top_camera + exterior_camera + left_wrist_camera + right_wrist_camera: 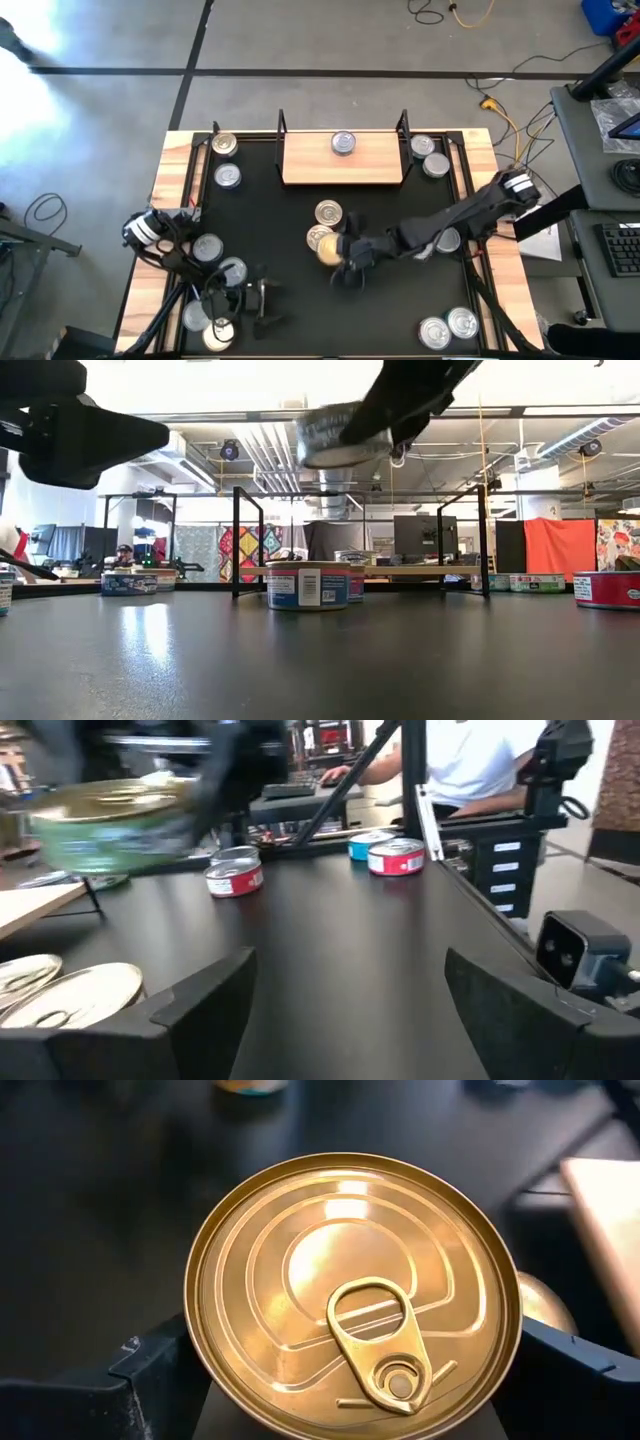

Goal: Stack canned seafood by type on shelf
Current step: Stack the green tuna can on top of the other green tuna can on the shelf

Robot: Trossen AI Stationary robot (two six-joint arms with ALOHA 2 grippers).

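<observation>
- Right gripper (340,252) sits just below the centre of the overhead frame, its jaws spread wide and clamped on a gold-lidded tin (352,1295), one finger on each side.
- From table level that tin (330,438) hangs tilted in the air at the top centre, well clear of the black table (320,660).
- Left gripper (262,300) waits in the lower left of the overhead frame, jaws wide apart and holding nothing; its fingers (205,1005) frame bare tabletop.
- The shelf (343,160) lies at the upper centre, with one silver-lidded tin (343,143) on it.
- Another gold-lidded tin (328,212) rests on the table just above the right gripper.
- More tins sit at the frame's corners, a cluster (208,248) near the left arm.
</observation>
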